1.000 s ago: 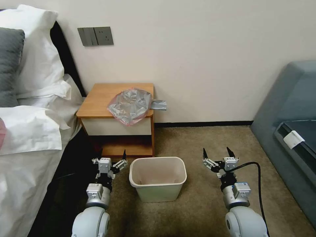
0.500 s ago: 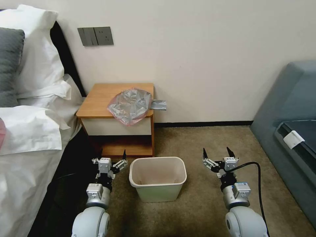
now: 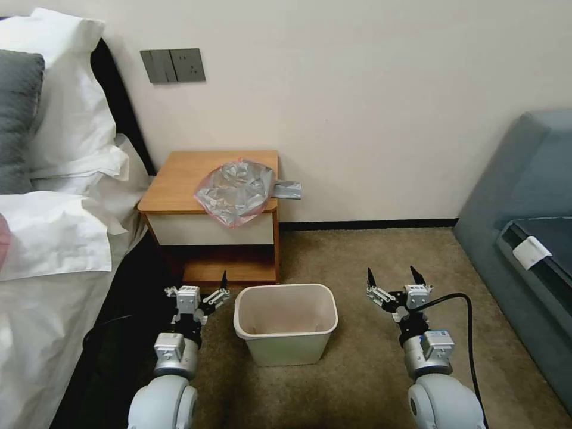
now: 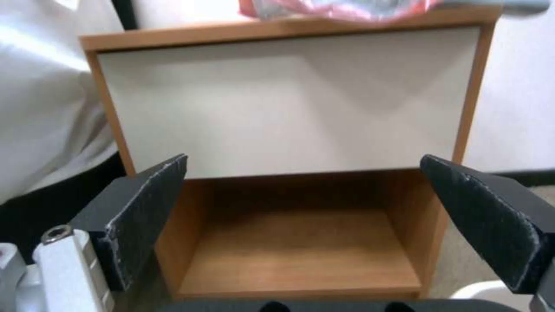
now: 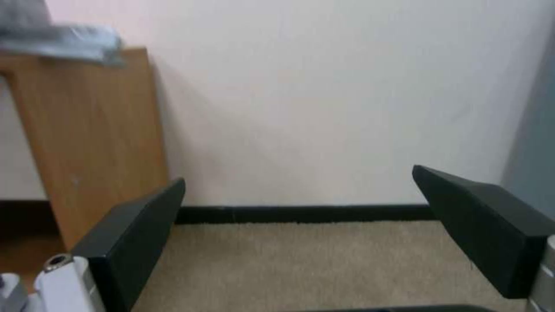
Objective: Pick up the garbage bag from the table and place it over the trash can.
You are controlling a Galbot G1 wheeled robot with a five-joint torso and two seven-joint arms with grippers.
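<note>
The garbage bag (image 3: 235, 190), crinkled grey plastic with a pinkish edge, lies on the right half of the table (image 3: 179, 173) and hangs a little over its front edge; a grey strip of it sticks out to the right. From the left wrist its edge (image 4: 341, 8) shows above the cream drawer front (image 4: 289, 99). The beige trash can (image 3: 286, 348) stands on the carpet in front of the table, between my arms. My left gripper (image 3: 202, 280) is open, low and left of the can, facing the table's shelf. My right gripper (image 3: 391, 275) is open, low and right of the can.
A bed with white bedding (image 3: 53, 238) and pillows runs along the left, close to my left arm. A grey-blue sofa (image 3: 524, 196) stands at the right. A black cable (image 3: 465, 322) loops off my right wrist. The wall (image 3: 357, 119) is behind the table.
My left arm has edged very slightly to the left. The bag, the can and the right arm stay where they were.
</note>
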